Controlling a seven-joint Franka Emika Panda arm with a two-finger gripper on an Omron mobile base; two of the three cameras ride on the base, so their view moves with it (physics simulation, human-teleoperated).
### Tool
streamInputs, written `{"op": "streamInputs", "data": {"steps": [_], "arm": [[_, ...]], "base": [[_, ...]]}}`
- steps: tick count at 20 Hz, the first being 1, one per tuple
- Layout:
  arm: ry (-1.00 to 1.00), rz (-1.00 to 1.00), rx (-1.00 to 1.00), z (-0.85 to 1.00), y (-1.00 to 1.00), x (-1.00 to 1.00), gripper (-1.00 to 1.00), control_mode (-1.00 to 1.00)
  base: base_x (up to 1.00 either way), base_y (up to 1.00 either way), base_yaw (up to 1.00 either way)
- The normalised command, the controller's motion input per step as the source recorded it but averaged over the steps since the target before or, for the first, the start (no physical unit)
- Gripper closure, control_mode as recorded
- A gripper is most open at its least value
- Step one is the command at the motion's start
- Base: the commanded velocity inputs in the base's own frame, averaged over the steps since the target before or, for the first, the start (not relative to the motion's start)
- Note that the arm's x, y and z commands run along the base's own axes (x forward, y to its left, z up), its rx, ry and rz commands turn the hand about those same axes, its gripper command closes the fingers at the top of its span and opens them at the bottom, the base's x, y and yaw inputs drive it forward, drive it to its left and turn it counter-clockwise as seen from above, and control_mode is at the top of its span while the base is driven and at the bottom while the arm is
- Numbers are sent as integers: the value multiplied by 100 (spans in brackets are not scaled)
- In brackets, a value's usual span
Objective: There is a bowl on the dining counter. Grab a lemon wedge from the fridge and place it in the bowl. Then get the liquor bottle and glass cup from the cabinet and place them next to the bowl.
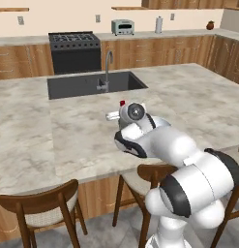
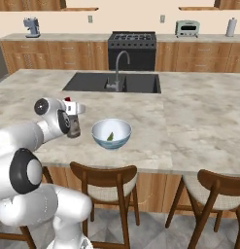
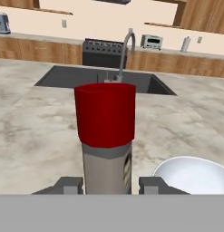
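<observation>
Right before my hand camera stands the liquor bottle, its red cap filling the middle of the view and its grey neck running down between my two dark fingertips, one on each side and pressed close against the glass. My gripper is closed around the bottle just below the cap. A pale patch on the neck could be a label, but nothing on it can be read, and I can make out no brand or writing anywhere else.

From the right base view the bottle is upright at my wrist, over the dining counter and just beside the bowl, to its left. My own hand covers much of its upper part, and I cannot tell whether its base touches the stone. From the left base view my arm hides nearly everything: only the red cap peeks above my wrist.

The bowl sits near the counter's front edge, and inside it lies the lemon wedge, a small green-yellow sliver near the bottom. In the hand view only a curved piece of the bowl's white rim shows at lower right, cut off by the frame.

Behind, the dark sink with its curved tap is set into the counter, well apart from the bowl.
</observation>
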Motion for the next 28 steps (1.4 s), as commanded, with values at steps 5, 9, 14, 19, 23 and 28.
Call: {"op": "streamInputs", "data": {"steps": [5,9,14,19,23,28], "arm": [[0,0,0,-32,-6,30,100,-100],[0,0,1,-28,-7,34,100,-100],[0,0,2,-25,-2,30,100,-100],[-3,0,1,-17,0,14,100,-100],[-11,2,6,-13,0,14,100,-100],[-7,5,7,-27,1,16,100,-100]], "base": [[0,0,0],[0,0,0],[0,0,0],[0,0,0],[0,0,0],[0,0,0]]}}
